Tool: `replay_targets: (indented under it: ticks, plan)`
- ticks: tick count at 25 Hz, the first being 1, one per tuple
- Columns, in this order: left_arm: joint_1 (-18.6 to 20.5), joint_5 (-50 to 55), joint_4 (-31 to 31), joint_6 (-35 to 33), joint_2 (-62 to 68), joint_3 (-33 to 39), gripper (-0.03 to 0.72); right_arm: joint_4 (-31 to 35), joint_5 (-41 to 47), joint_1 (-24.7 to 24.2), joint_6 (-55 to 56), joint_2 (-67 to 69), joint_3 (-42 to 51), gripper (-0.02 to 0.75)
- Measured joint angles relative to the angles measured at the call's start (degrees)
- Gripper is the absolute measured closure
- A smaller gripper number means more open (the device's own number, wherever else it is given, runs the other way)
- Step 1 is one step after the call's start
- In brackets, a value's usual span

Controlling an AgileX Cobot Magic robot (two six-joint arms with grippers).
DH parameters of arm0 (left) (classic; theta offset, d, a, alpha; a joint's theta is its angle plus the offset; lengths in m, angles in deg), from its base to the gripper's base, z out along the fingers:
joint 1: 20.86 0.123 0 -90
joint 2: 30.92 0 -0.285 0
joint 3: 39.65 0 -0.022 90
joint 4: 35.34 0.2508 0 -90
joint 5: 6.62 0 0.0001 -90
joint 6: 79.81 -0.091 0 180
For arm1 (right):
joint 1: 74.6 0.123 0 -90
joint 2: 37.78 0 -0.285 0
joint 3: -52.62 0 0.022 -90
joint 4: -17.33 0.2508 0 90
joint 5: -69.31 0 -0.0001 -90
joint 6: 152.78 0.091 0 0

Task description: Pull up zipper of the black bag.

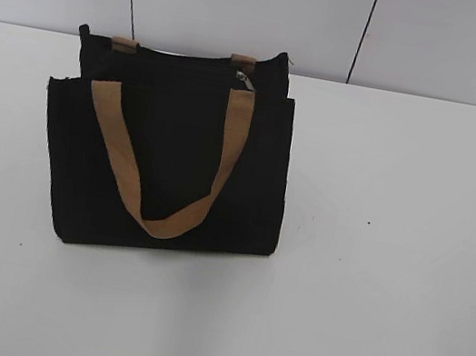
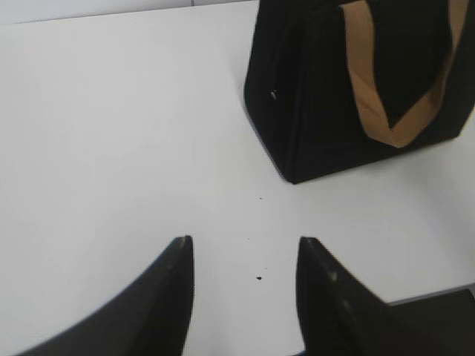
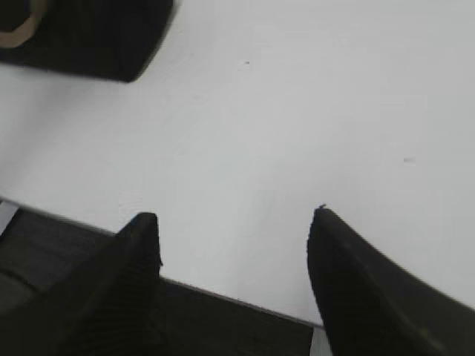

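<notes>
I am looking at both hands hanging released over the bench, the bag's zipper not yet reached.

The white bench (image 1: 389,260) is carrying the black bag (image 1: 166,165), a soft rectangular fabric tote standing upright left of centre, its flat tan webbing handle (image 1: 160,174) drooping in a U down the front panel. The zipper track is running left to right along the top edge, and the small silver zipper (image 1: 246,81) is sitting near its right end, beside a tan strap tab. My left hand (image 2: 245,248) is about half open and holding nothing, the bag lying ahead and to its right; my right hand (image 3: 234,222), spread wider and holding nothing, is seeing only a bag corner at upper left. I judge the left hand nearer.
</notes>
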Motion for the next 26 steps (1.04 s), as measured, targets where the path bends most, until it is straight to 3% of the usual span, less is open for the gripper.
replay_targets:
  ticks: [5,8,14,26]
  plan:
    - [8.1,-0.1,0.0,0.0,-0.7,0.0,0.377,0.0,-0.1,-14.5,0.0,-4.8,0.0,0.255]
    - [9.5,-0.1,-0.1,0.0,-1.8,0.1,0.407,0.0,-0.1,-19.4,0.0,-5.1,0.0,0.255]
    - [9.6,-0.2,-0.1,-0.1,-2.0,0.1,0.446,0.2,-0.1,-20.7,0.0,-5.1,0.0,0.255]
    - [9.6,-0.2,-0.1,-0.1,-2.0,0.1,0.449,0.2,-0.1,-20.7,0.0,-5.1,0.0,0.255]
